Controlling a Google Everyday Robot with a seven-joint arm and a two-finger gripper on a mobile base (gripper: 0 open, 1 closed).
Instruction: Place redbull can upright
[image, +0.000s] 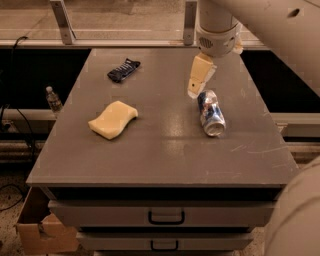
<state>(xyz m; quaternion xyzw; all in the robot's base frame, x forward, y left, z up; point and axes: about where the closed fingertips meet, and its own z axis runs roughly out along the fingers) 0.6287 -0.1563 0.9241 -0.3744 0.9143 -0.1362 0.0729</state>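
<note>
The redbull can (211, 112) lies on its side on the grey table (165, 155), right of centre, with a shiny silver end facing the front. It is blue and silver with small red marks. My gripper (196, 88) hangs from the pale arm (216, 30) just behind and to the left of the can's far end, well above the tabletop. It holds nothing that I can see.
A yellow sponge (113, 119) lies left of centre. A dark blue crinkled wrapper (123, 70) lies at the back left. A small bottle (52, 99) stands beyond the left edge. Drawers (166, 216) are below the front edge, and a cardboard box (40, 230) is on the floor.
</note>
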